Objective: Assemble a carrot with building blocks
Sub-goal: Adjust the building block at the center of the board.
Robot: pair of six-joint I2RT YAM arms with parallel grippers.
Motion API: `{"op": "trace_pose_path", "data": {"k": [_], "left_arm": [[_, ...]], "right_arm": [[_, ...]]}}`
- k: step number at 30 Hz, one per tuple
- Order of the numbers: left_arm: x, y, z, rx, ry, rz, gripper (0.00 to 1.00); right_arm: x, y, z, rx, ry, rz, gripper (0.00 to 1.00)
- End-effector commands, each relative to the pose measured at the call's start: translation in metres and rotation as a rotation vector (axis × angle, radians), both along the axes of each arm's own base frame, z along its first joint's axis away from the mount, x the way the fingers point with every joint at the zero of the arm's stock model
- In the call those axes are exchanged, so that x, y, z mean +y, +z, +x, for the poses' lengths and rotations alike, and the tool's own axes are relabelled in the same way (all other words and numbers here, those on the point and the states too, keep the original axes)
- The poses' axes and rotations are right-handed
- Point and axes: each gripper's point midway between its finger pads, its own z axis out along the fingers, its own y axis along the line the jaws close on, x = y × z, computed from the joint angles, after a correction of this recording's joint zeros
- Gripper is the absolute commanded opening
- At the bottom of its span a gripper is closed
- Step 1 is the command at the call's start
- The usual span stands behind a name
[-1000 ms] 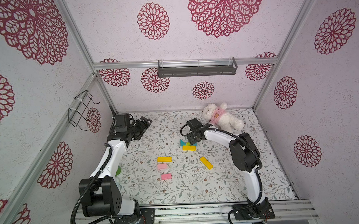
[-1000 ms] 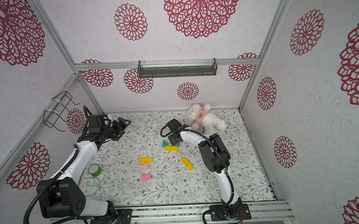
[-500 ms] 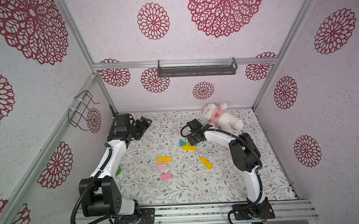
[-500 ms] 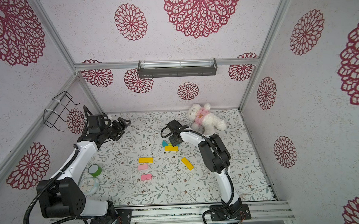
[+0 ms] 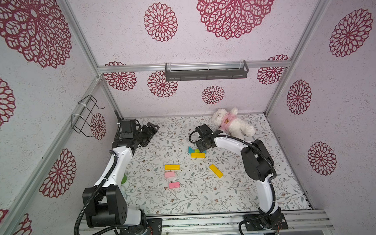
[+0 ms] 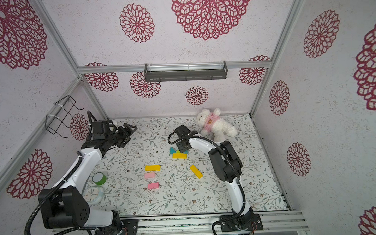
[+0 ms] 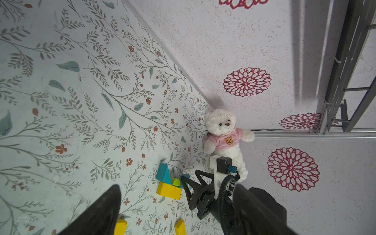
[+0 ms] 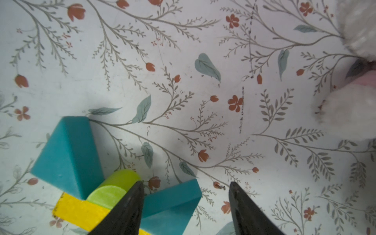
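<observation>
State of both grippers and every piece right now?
left gripper: open, empty.
right gripper: open, straddling one teal triangle, not clamped.
other teal triangle: set against the top yellow bar.
lime-green piece: set between the triangles.
level yellow bar: loose.
slanted yellow bar: loose.
pink blocks: both loose, apart.
plush bear: lying down.

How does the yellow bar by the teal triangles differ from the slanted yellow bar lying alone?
In both top views the yellow bar by the triangles lies level; the lone yellow bar lies slanted. The first touches the teal triangles and green piece; the second touches nothing. Both lie flat.
</observation>
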Motion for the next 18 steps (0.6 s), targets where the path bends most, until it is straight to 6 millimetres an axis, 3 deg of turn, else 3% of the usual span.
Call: {"op": "trace_pose_path", "data": {"k": [1, 18], "left_arm": [[-0.0016, 0.0026, 0.0033, -0.014, -0.003, -0.007, 0.88], [-0.0018, 0.0028, 0.0031, -0.014, -0.004, -0.008, 0.88]], "right_arm": [[0.0011, 0.0266, -0.0008, -0.042, 0.006, 0.013, 0.67], [0.0025, 0.0273, -0.0022, -0.045, 0.006, 0.009, 0.67]]}}
